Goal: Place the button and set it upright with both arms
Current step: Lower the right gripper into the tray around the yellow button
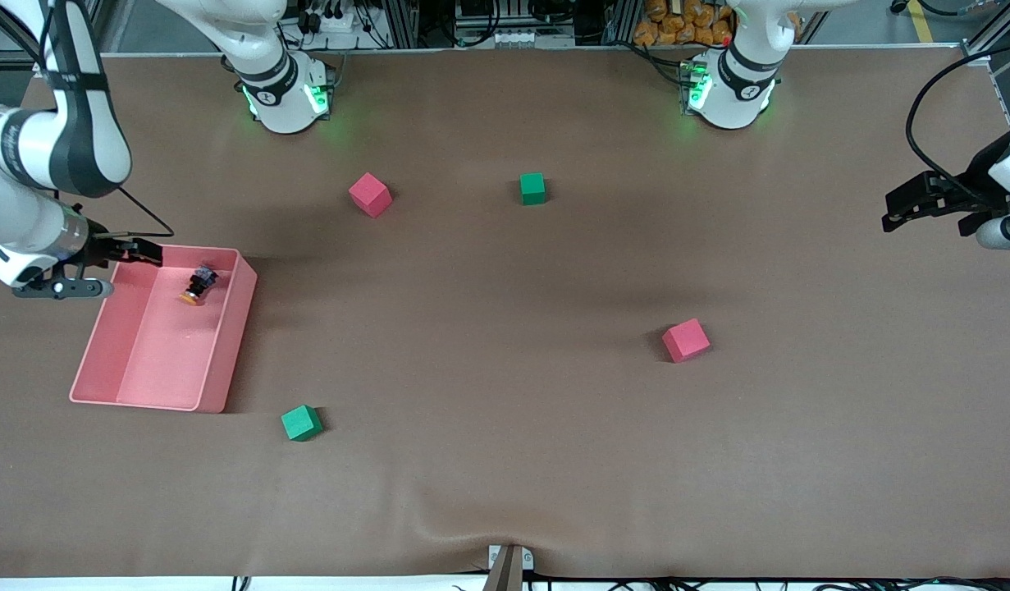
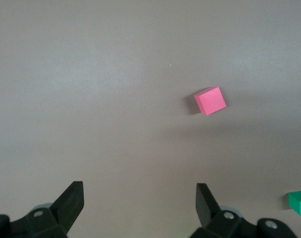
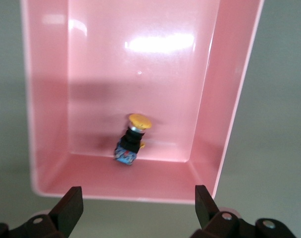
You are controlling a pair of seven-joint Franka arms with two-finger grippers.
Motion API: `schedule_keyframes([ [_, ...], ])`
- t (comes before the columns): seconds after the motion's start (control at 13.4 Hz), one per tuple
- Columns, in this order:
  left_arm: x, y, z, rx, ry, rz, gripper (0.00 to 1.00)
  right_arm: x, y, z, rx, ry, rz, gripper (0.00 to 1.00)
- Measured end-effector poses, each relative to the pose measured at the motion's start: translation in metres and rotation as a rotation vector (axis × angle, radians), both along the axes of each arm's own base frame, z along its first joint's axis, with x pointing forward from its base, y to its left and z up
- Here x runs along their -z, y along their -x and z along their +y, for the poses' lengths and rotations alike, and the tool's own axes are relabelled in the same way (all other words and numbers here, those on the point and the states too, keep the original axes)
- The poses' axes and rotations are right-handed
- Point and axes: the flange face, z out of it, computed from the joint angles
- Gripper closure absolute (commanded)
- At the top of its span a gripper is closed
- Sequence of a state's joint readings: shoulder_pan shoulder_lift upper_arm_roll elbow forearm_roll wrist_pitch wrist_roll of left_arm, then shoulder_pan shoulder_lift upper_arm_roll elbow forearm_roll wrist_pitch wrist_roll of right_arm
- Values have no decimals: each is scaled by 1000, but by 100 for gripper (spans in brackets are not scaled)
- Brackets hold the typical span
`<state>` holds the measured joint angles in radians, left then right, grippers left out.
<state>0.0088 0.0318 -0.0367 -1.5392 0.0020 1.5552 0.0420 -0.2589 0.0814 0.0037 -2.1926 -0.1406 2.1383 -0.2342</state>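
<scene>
The button (image 1: 198, 286) lies tipped over inside a pink bin (image 1: 226, 345) at the right arm's end of the table. Its orange cap points toward the front camera. In the right wrist view the button (image 3: 133, 140) rests on the bin floor close to a wall of the bin (image 3: 210, 99). My right gripper (image 1: 148, 253) hangs open over the bin's rim at the corner farthest from the front camera, with nothing between its fingers (image 3: 71, 201). My left gripper (image 1: 902, 209) waits open over the table's end by the left arm, also holding nothing (image 2: 139, 193).
Two red foam cubes (image 1: 369, 194) (image 1: 685, 340) and two green ones (image 1: 532, 188) (image 1: 300, 423) are scattered on the brown table. The left wrist view shows a red cube (image 2: 210, 100) and a green cube (image 2: 299, 202).
</scene>
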Motion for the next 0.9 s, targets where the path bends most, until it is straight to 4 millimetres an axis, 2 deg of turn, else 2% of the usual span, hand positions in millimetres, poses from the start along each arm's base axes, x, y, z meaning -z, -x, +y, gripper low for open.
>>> schedule_keyframes([
  [0.15,1,0,0,0,0,2,0,26,4,-24,-12,-15,6,0],
  [0.22,1,0,0,0,0,3,0,34,5,-29,-17,-19,12,0],
  [0.37,1,0,0,0,0,3,0,44,4,-25,-31,-19,-9,0],
  [0.45,1,0,0,1,0,3,0,57,9,-19,-44,-19,-37,0],
  [0.6,1,0,0,1,0,4,0,71,19,-15,-47,-25,-32,0],
  [0.9,1,0,0,1,0,4,0,75,22,-15,-46,-28,-25,0],
])
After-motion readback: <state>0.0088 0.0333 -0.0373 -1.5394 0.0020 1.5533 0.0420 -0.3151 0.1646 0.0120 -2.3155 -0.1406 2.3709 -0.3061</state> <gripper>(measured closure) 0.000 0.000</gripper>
